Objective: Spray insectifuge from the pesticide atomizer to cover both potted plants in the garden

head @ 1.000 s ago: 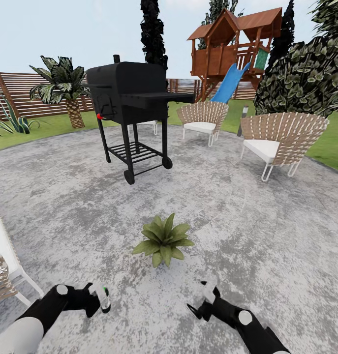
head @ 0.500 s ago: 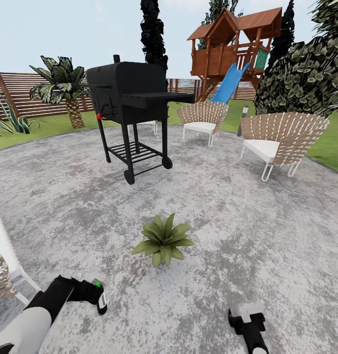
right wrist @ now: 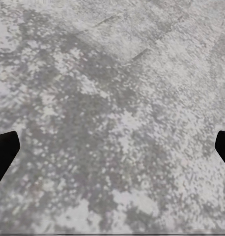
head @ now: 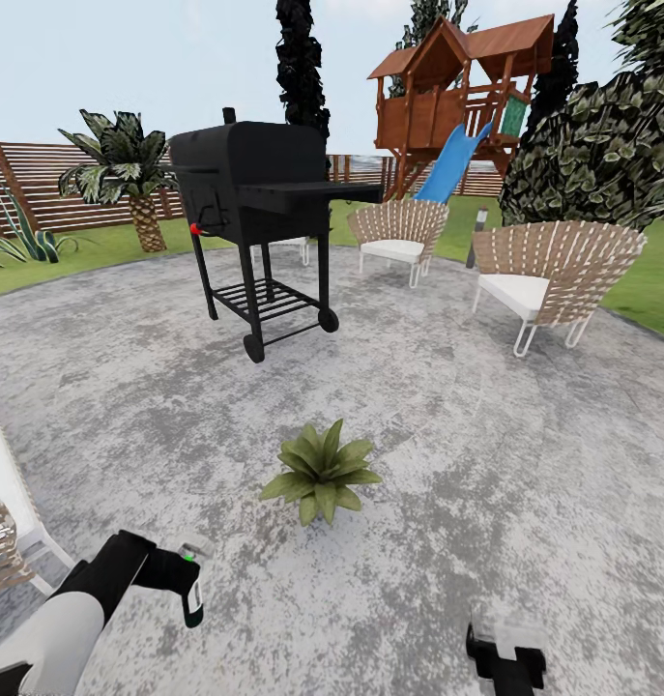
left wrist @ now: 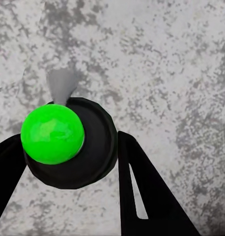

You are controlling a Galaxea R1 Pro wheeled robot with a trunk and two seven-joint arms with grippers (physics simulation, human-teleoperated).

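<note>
One potted plant (head: pixel 322 474), a low rosette of pointed green leaves, sits on the grey stone patio (head: pixel 467 435) just ahead of me; the second plant is out of view. My left gripper (head: pixel 191 592) hangs low at the near left of the plant, shut on the pesticide atomizer (head: pixel 190 561). In the left wrist view the atomizer (left wrist: pixel 73 147) is seen end-on as a dark round body with a bright green knob and a pale nozzle, between my black fingers (left wrist: pixel 142 196). My right gripper (head: pixel 505 662) is low at the near right, open, fingertips (right wrist: pixel 4 150) wide apart above bare stone.
A black wheeled grill (head: pixel 259 203) stands beyond the plant. Two wicker chairs (head: pixel 399 232) (head: pixel 554 271) sit at the back right, another chair (head: pixel 3 541) at the near left. Lawn, a slatted fence (head: pixel 42 188), a palm (head: pixel 129 174) and a playhouse (head: pixel 457 92) ring the patio.
My right arm has drawn back toward me, to the bottom edge of the head view. My left gripper with the atomizer has dropped slightly and turned. The plant has not moved.
</note>
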